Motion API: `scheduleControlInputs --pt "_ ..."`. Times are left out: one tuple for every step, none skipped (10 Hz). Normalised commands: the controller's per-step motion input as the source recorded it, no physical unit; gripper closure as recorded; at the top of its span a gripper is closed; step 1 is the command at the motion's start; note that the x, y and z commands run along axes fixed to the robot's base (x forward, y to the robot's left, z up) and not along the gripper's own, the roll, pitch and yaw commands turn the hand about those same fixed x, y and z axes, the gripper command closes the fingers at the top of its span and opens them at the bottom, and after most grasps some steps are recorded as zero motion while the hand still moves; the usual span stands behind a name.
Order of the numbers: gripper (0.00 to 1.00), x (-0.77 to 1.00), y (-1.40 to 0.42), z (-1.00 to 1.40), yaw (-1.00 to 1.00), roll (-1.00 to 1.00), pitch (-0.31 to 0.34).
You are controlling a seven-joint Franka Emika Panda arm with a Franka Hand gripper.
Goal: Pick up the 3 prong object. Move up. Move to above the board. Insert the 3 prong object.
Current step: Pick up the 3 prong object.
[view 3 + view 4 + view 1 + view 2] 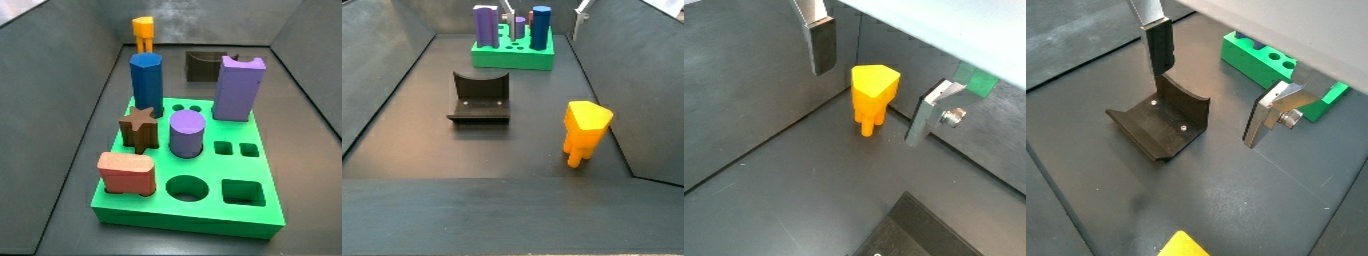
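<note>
In a side view, going left to right: the dark fixture [480,97] sits on the desk [422,140] w/ nothing in it. Behind it, far back, is the green board [513,56] w/ a purple block, a purple cylinder and a blue prism [540,27] standing up in it. To the right, near the wall, the 3 prong object [585,132] stands on the desk by itself, prongs down, well apart from the board.

In a side view from the board end: a pink block [128,171] sits at the board's near left corner, then a brown star [138,127], the purple cylinder [187,134], and the big purple block [239,88] on the right. The orange piece [143,33] is far back.

In a wrist view the tool [873,81] is up in the air, jaws wide, holding nothing. The orange piece only shows between the two silver fingers [822,44], standing far from them. In a wrist view the fixture [1160,120] is under the tool [1211,90].
</note>
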Motion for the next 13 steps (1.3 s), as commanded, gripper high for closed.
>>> scheduleControlInputs --pt "0.00 -0.19 0.06 0.00 0.00 0.01 -0.031" --pt "0.00 -0.76 0.37 -0.18 0.27 0.04 -0.131" --pt "0.00 -0.37 0.24 -0.15 0.71 0.00 -0.050" --pt "0.00 -0.09 0.24 -0.13 0.93 0.00 -0.043" --pt "0.00 -0.13 0.35 -0.18 0.84 0.00 -0.066" --pt "0.00 -0.31 0.52 -0.31 0.62 0.01 -0.101" --pt "0.00 -0.27 0.53 -0.40 0.00 0.10 0.000" --pt "0.00 -0.40 0.56 -0.45 -0.40 0.00 0.000" --pt "0.00 -0.65 0.23 -0.36 -0.63 0.00 -0.010" --pt "0.00 -0.67 0.23 -0.36 -0.62 0.00 -0.017" --pt "0.00 -0.60 0.19 -0.31 -0.56 -0.10 -0.086" --pt "0.00 -0.30 0.30 -0.19 -0.41 -0.22 -0.124" --pt "0.00 0.00 0.49 0.00 -0.20 -0.37 -0.040"
